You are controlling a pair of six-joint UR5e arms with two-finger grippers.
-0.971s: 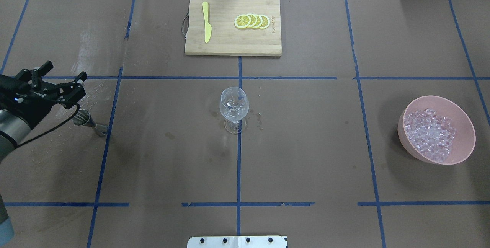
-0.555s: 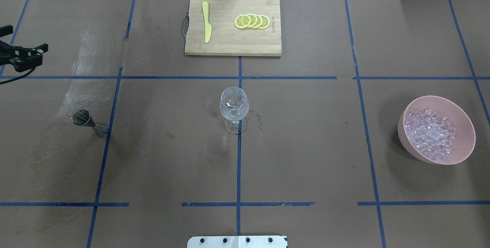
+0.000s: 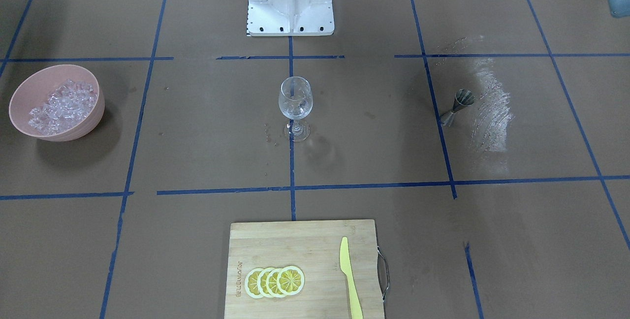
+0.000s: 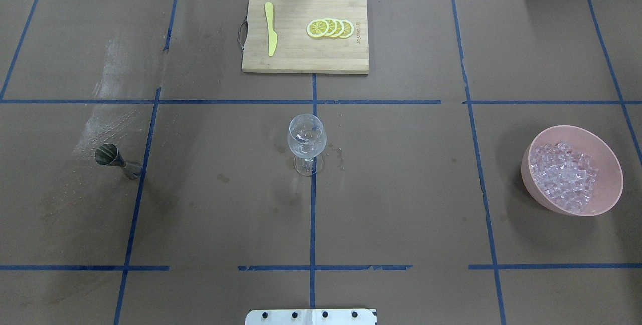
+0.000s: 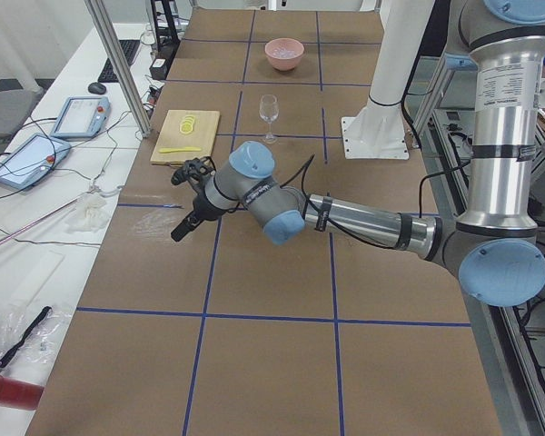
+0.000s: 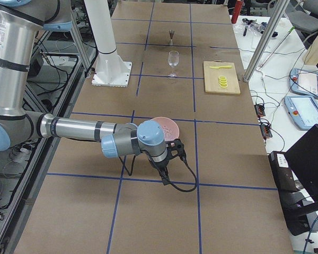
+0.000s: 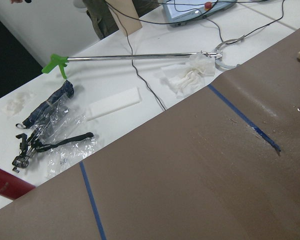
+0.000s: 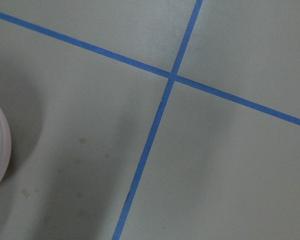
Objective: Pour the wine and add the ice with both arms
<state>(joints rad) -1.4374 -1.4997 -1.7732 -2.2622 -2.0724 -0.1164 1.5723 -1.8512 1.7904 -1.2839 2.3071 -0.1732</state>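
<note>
A clear wine glass (image 4: 307,137) stands at the table's middle, also in the front view (image 3: 295,98). The ice (image 4: 564,174) is heaped in a pink bowl (image 4: 609,184) at the right. A small metal jigger (image 4: 111,157) stands at the left. My left gripper (image 5: 183,207) shows only in the exterior left view, above the table's left end. My right gripper (image 6: 167,161) shows only in the exterior right view, well above the table beside the bowl (image 6: 161,124). Both are open. Neither wrist view shows fingers.
A wooden cutting board (image 4: 291,59) at the far middle holds lemon slices (image 4: 331,28) and a yellow knife (image 4: 271,29). The white pedestal (image 3: 290,4) stands at the robot's side. A pale smear (image 4: 108,109) marks the paper by the jigger.
My left gripper, open beside the jigger one second ago, has pulled away to the left and left the overhead view. The jigger, glass and bowl have not moved.
</note>
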